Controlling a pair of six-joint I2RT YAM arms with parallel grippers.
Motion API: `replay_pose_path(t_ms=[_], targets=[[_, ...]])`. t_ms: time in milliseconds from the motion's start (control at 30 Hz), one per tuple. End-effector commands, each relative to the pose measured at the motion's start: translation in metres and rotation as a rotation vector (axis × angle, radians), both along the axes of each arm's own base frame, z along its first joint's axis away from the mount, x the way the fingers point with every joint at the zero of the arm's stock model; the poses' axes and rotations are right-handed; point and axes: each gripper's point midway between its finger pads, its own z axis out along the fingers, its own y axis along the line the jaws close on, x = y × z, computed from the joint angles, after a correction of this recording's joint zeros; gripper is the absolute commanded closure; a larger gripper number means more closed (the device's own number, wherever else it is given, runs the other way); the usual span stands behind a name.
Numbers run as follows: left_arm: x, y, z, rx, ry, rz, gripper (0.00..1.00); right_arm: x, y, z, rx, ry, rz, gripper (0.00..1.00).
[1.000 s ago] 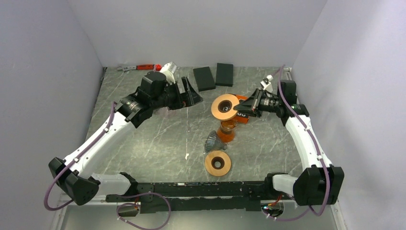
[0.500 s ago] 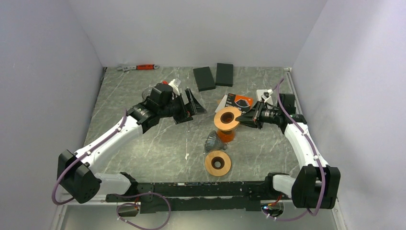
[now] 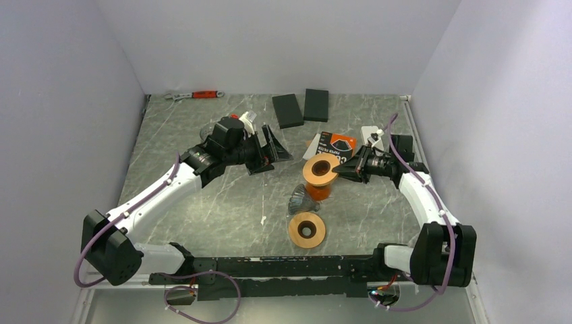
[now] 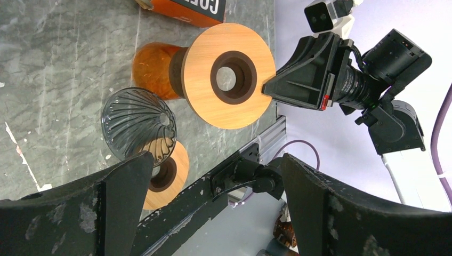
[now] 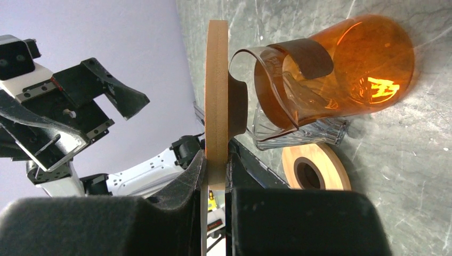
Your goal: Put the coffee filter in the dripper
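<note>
Fingers of left gripper (image 3: pixel 280 162) spread wide, empty, above table (image 3: pixel 202 202). Right gripper (image 3: pixel 340 169) pinched on wooden collar over orange carafe. Filter box (image 3: pixel 335 143) lies just behind; grey glass dripper (image 3: pixel 301 200) in front.

**Left arm** (image 3: pixel 155 199), white links and black joints. Base at the near left corner of the grey marbled counter (image 3: pixel 222 209). It reaches up and inward to the counter's middle, with the wrist turned to face right.
**Left end effector** (image 4: pixel 216 160): jaws spread wide, with nothing between the black fingers (image 4: pixel 122 197).

**Right arm** (image 3: pixel 421 196), same build. Base at the near right corner. It rises along the right edge, with the forearm bent left toward the centre.
**Right end effector** (image 5: pixel 216 165): jaws nearly shut, gripping the rim of the round wooden collar over the amber glass carafe (image 5: pixel 216 80), one foam-padded finger (image 5: pixel 186 186) on each face.

The two end effectors face each other, apart.
</note>
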Motion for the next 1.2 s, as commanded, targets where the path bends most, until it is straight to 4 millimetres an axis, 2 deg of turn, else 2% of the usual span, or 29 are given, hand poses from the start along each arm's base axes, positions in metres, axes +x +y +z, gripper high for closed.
replay_pose_path(t_ms=[0,67,200,333,600,767,967,1067,1167], targets=[[0.001,-0.006,0.006,-0.024,-0.015,-0.019,0.05,0.011,-0.003,0.005,-0.025,-0.076,0.017,1.0],[0.001,-0.006,0.003,-0.022,-0.008,-0.021,0.05,0.011,-0.003,-0.003,-0.025,-0.054,0.031,1.0],[0.001,-0.009,-0.003,-0.021,0.002,-0.03,0.06,0.012,-0.008,-0.018,-0.07,-0.019,0.023,0.85],[0.002,-0.01,-0.007,-0.008,0.012,-0.035,0.06,0.011,-0.011,-0.029,-0.104,0.013,0.018,0.75],[0.004,-0.012,-0.011,-0.001,0.02,-0.042,0.06,0.012,-0.021,-0.04,-0.189,0.049,-0.01,0.65],[0.004,-0.012,-0.014,0.019,0.022,-0.053,0.06,0.015,-0.023,-0.033,-0.201,0.03,-0.01,0.53],[0.004,-0.009,-0.022,0.064,0.026,-0.058,0.05,0.019,-0.025,-0.004,-0.222,-0.042,-0.034,0.28],[0.0,-0.008,-0.032,0.098,0.033,-0.078,0.06,0.018,-0.029,0.009,-0.251,-0.068,-0.053,0.18],[-0.013,-0.015,-0.047,0.167,0.01,-0.144,0.08,0.016,-0.032,0.018,-0.275,-0.081,-0.07,0.11]])
